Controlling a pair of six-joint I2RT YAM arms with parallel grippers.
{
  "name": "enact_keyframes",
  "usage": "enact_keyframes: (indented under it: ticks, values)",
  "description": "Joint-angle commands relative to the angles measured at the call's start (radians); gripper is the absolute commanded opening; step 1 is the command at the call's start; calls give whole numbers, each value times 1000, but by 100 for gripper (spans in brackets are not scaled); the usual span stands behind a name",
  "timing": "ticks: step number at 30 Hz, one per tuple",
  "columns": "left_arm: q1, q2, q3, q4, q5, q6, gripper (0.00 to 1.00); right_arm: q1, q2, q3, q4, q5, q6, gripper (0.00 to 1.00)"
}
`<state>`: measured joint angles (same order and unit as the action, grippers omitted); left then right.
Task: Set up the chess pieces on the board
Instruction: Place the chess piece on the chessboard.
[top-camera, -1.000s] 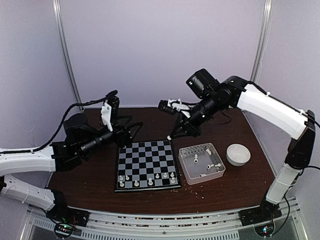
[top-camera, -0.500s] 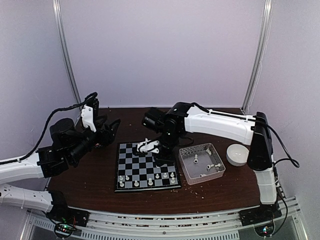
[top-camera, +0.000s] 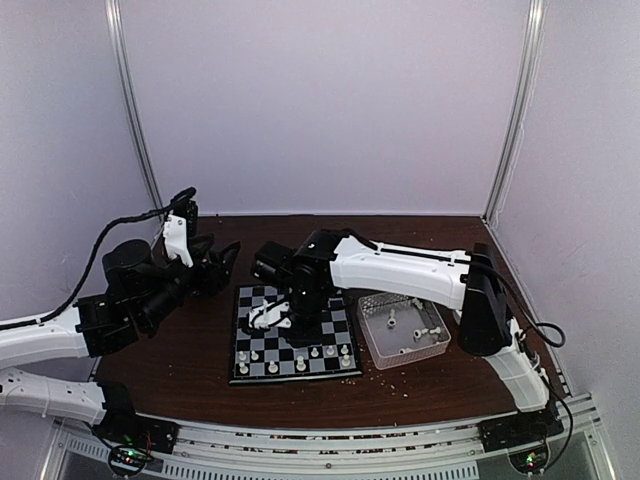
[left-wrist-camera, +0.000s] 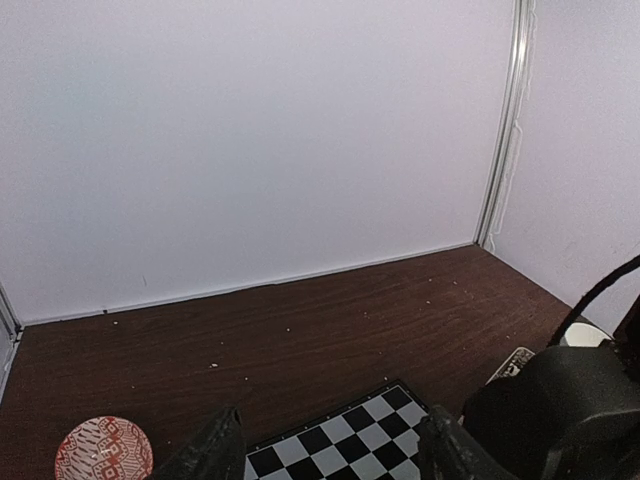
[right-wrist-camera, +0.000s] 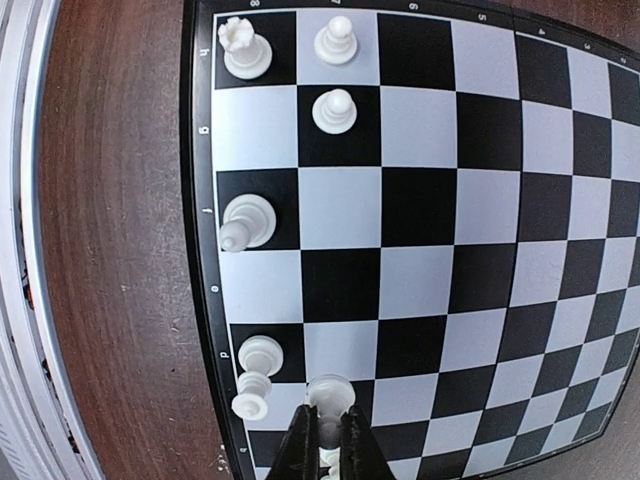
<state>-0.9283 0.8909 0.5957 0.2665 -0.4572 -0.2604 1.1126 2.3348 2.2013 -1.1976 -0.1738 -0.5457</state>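
Observation:
The board (top-camera: 318, 322) lies at the table's middle, with several white chess pieces (top-camera: 300, 364) along its near rows. My right gripper (top-camera: 266, 314) hangs low over the middle of the board's near half. In the right wrist view my right gripper (right-wrist-camera: 325, 445) is shut on a white chess piece (right-wrist-camera: 331, 393) held over squares near the board's (right-wrist-camera: 420, 230) edge. A rook (right-wrist-camera: 243, 50), two pawns (right-wrist-camera: 335, 110), a bishop (right-wrist-camera: 245, 222) and another piece (right-wrist-camera: 258, 375) stand nearby. My left gripper (top-camera: 222, 262) is open and empty, left of and behind the board (left-wrist-camera: 350, 440).
A clear plastic tray (top-camera: 372, 344) with a few white pieces stands right of the board. A red-and-white round disc (left-wrist-camera: 103, 450) lies on the table at far left. Pale crumbs dot the wood. My right arm (top-camera: 400, 268) spans the table above the tray.
My right arm swung from the back of the table down and left over the board, its gripper now low above the middle squares. My left arm drew back slightly to the left.

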Motion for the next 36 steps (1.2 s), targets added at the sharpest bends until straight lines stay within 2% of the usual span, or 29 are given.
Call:
enact_keyframes:
  ticks: [1,19,28,36]
  values:
    - [5,-14,-9,23,-17,-13,61,-3,15,15,-12,33,-5,0]
    - [5,-7,-21,32,-6,-57,60,-2,81,18,-4,22,4,0]
    - [5,-5,-18,27,-5,-56,60,-2,82,17,-2,38,10,10]
    - [5,11,-9,26,0,-54,60,-1,2,15,1,52,9,21]
